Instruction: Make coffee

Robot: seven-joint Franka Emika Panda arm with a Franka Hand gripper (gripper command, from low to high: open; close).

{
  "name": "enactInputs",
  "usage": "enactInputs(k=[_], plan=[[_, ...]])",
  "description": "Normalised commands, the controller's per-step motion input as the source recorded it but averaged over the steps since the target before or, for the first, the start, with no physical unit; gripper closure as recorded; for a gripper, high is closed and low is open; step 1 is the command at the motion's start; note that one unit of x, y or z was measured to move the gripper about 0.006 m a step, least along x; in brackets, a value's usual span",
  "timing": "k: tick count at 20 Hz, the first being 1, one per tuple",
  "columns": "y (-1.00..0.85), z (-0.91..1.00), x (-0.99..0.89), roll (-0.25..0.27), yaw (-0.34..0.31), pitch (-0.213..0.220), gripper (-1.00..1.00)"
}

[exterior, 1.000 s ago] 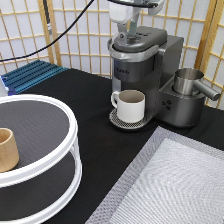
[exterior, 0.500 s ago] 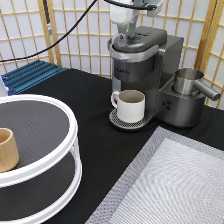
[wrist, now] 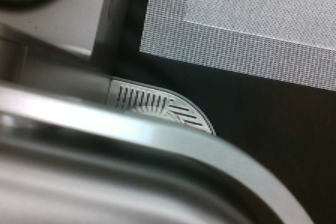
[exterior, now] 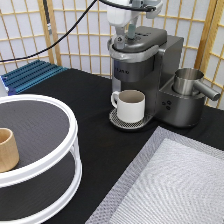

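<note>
The gripper (exterior: 131, 31) sits at the exterior view's twelve o'clock, pressed down to the top of the coffee machine (exterior: 150, 70), its fingers touching or just above the lid; they are spread wide apart. The lid looks closed and no pod shows anywhere in either view, so the coffee, if already loaded, would lie straight beneath the hand inside the brewer head; that is a judgement, not something seen. The relation that matters is therefore vertical: the hand is directly over the machine's top, with the white mug (exterior: 131, 105) standing upright at six o'clock from it on the drip tray (exterior: 120, 121), handle toward nine o'clock. The wrist view looks down past the machine's curved metal edge (wrist: 172, 150) to the slotted drip tray (wrist: 150, 102) and the grey mat (wrist: 255, 35) beyond. A metal pitcher (exterior: 189, 80) rests on the machine's three o'clock side. On the white two-tier stand (exterior: 70, 145) at eight o'clock, a tan wooden cup (exterior: 7, 149) stands well apart from the work.
</note>
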Motion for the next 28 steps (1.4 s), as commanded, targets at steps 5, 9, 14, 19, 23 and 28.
enactInputs(k=[5,9,14,19,23,28], plan=[[0.11,-1.0,-0.56,0.007,0.138,-0.003,-1.0],[-0.12,-0.17,-0.5,-0.005,0.086,0.0,-1.0],[-0.73,0.86,-0.2,0.055,0.064,-0.008,-1.0],[-0.92,0.49,0.0,0.101,0.058,-0.004,-1.0],[-0.96,0.06,0.01,0.137,0.034,-0.072,-1.0],[-0.93,-0.1,0.01,0.21,0.003,-0.133,-1.0]])
